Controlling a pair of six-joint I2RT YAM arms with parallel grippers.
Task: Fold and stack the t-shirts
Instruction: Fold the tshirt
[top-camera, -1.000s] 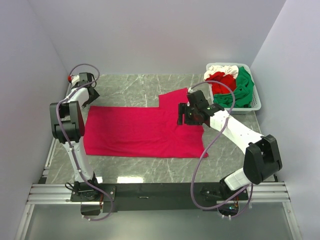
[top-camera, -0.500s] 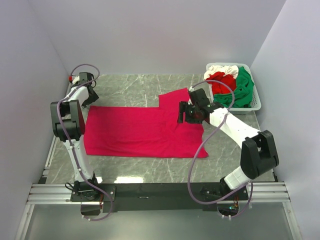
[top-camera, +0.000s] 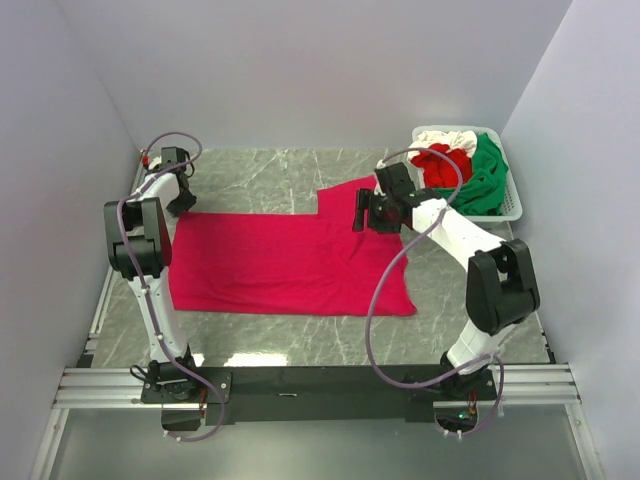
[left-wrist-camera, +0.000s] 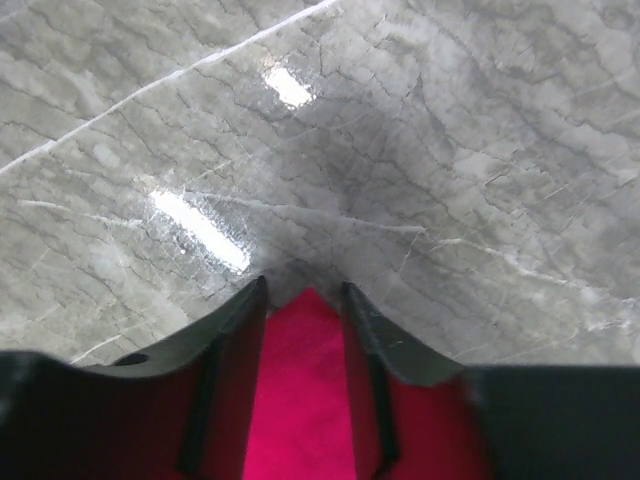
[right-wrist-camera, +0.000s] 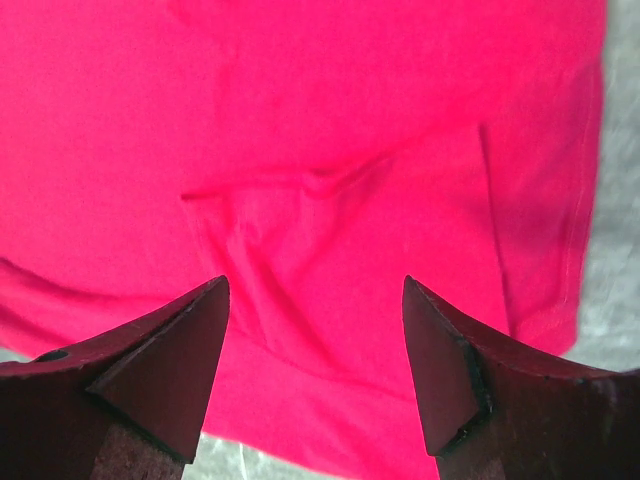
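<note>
Found both arm bases bolted at the near edge of the desk, well back from the work.

Noted the crimson t-shirt lying flat across the middle of the desk, with a straight near hem and one sleeve projecting to the far right. Judged it already folded once lengthwise, presenting clean edges and corners for the next fold.

Located the right gripper over the far-right part of the crimson t-shirt, beside the sleeve. Confirmed in the wrist view fingers spread wide with nothing held, only lightly creased cloth beneath. Judged poised over a pick point rather than gripping. Recorded the right arm reaching far and leftward from its base, elbow raised on the right, wrist turned down toward the cloth.

Located the left gripper at the far-left corner of the same shirt. Saw in the wrist view fingers drawn to a narrow gap, straddling the corner tip, down at the desk surface. Cannot tell whether the cloth is pinched or merely bracketed. Judged placed there to take the corner for folding over. Recorded the left arm extended along the left edge to the far side, wrist bent down onto the corner.

Noted at the far right the white basket, holding a heap: green t-shirt, red t-shirt, white t-shirt. Judged these awaiting their turn; no stack begun in view.
</note>
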